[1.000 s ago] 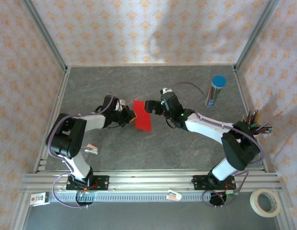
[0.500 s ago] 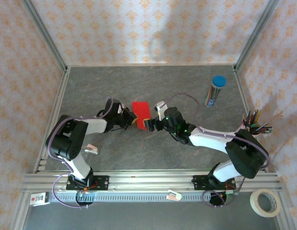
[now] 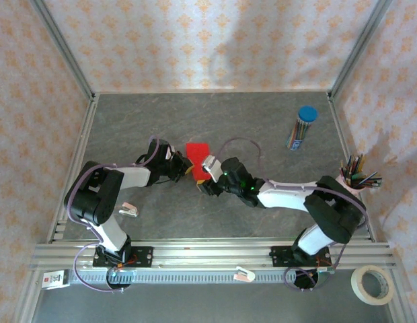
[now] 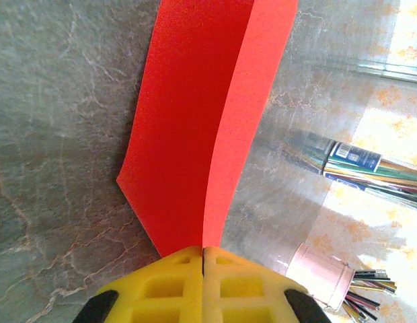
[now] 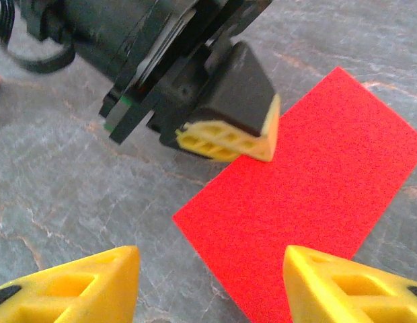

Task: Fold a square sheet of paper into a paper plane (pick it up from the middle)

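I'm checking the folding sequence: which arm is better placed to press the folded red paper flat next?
Right. The right gripper hangs open over the red paper, free to come down on it. The left gripper is shut on the paper's edge, anchoring it.

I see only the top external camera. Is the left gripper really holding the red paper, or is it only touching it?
Observer: It is holding it. In the left wrist view the left gripper is shut on the near edge of the square sheet of paper.
Operator: Is the sheet one flat layer?
Observer: No. In that same view two red layers meet at the grip and part from each other further out.
Operator: Has the right gripper closed on the paper?
Observer: Not yet. In the right wrist view the right gripper is open, with the near edge of the sheet lying between its two sides.
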{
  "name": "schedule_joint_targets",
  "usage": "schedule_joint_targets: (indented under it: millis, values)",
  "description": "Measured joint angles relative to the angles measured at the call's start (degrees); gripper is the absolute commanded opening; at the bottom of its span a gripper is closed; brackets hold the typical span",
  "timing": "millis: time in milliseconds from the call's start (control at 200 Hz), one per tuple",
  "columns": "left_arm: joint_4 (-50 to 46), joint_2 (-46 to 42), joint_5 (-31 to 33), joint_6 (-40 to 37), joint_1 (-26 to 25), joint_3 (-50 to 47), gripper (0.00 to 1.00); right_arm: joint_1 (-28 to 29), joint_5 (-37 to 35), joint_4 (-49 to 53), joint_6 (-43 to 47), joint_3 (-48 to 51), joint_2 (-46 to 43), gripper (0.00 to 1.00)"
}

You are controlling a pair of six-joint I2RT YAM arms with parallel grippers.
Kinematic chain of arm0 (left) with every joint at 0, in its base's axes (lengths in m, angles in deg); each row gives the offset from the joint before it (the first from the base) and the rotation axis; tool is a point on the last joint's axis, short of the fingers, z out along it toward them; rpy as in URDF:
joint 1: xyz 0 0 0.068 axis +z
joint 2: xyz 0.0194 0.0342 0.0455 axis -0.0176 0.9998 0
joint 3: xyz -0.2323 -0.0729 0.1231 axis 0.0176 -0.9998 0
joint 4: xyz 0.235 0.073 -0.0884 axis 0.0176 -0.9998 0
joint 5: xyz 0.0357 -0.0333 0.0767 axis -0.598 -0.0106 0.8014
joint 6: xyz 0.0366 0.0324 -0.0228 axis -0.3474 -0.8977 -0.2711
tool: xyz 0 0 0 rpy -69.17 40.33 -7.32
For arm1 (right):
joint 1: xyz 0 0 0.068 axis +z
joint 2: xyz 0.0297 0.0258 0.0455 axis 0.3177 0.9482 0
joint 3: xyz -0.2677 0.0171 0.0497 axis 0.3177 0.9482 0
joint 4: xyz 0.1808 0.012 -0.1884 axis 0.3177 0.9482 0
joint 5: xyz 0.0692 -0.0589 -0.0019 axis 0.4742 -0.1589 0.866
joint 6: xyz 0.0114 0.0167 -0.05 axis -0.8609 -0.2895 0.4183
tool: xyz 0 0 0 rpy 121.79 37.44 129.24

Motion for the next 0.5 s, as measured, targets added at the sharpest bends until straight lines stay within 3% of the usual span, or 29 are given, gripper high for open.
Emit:
schedule_joint_targets:
  millis: [300, 500]
  values:
    - [0.0, 0.0, 0.0, 0.0, 0.0, 0.0, 0.0, 3.0, -5.2, 0.4, 7.2, -3.5, 6.8, 0.65]
    - [0.0, 0.0, 0.0, 0.0, 0.0, 0.0, 0.0, 3.7, -10.3, 0.3, 10.6, -4.5, 9.6, 0.56]
